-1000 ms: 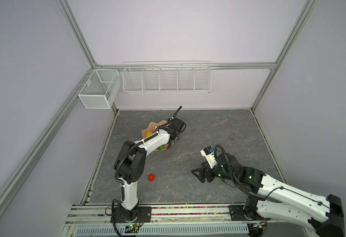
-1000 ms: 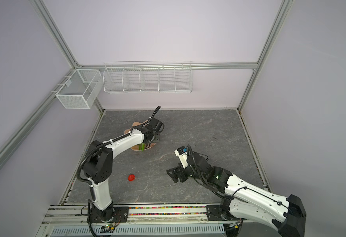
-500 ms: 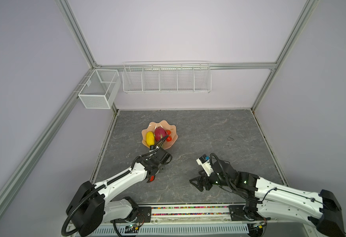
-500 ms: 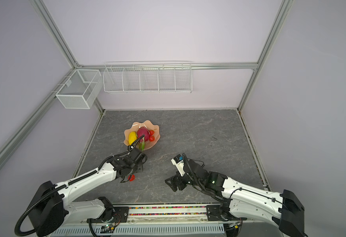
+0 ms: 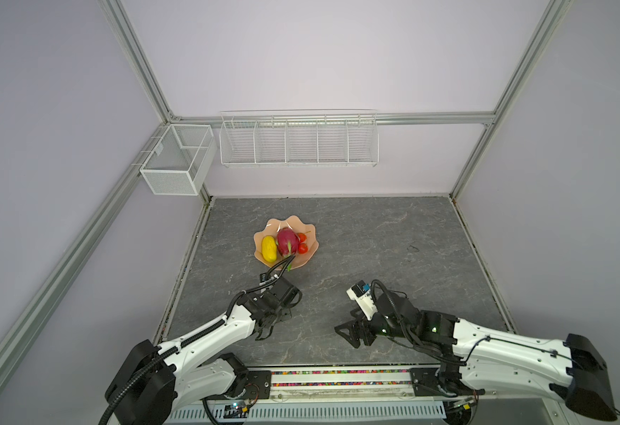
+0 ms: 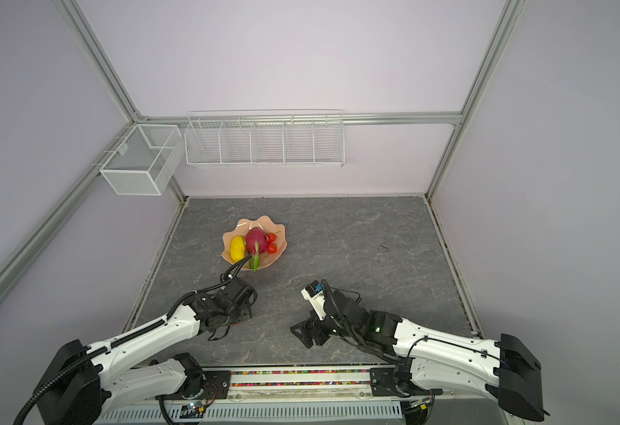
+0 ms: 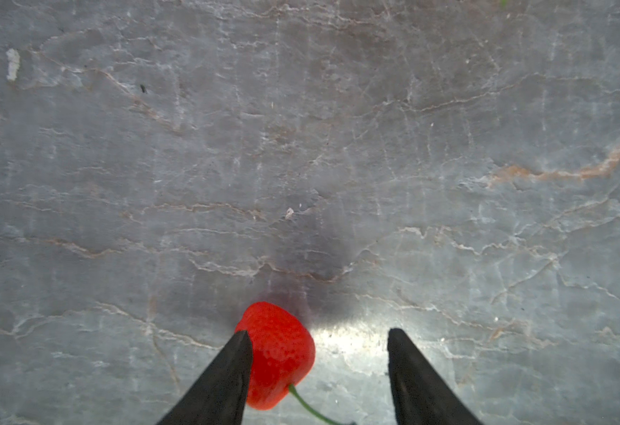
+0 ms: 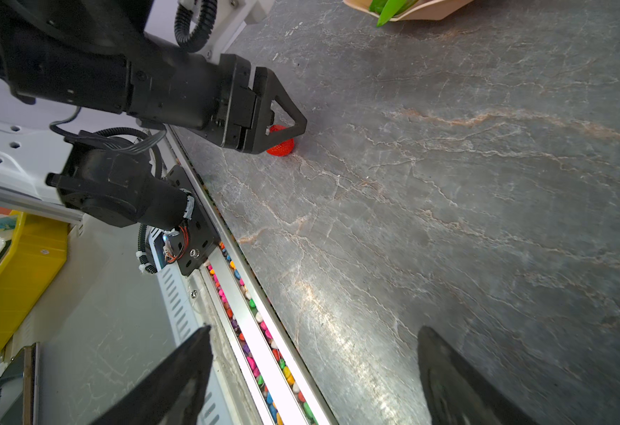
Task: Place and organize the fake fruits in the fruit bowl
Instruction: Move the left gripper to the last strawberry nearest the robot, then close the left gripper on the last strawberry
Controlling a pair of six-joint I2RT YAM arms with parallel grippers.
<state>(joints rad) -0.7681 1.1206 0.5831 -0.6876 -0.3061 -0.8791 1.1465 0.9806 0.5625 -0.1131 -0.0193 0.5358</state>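
Note:
The peach-pink fruit bowl (image 5: 310, 230) (image 6: 280, 229) stands left of centre. It holds the magenta dragon fruit (image 5: 287, 240) (image 6: 256, 239), the yellow fruit (image 5: 269, 248) (image 6: 238, 248) and two red strawberries (image 5: 302, 243) (image 6: 271, 243). A third strawberry (image 7: 282, 353) (image 8: 282, 148) lies on the table in front of the bowl. In both top views my left gripper (image 5: 270, 325) (image 6: 224, 327) (image 7: 317, 335) covers it. The jaws are open around it: one finger (image 7: 227, 379) touches it, and the other stands apart. My right gripper (image 5: 351, 333) (image 6: 306, 333) (image 8: 314, 328) is open and empty near the front edge.
Two white wire baskets (image 5: 299, 138) (image 5: 176, 165) hang on the back and left walls. A rail filled with coloured beads (image 8: 253, 331) runs along the table's front edge. A yellow bin (image 8: 14, 279) sits beyond it, off the table.
My left arm has swung back from the bowl to the strawberry at the front and now covers it. The right gripper has drawn a little toward the front edge.

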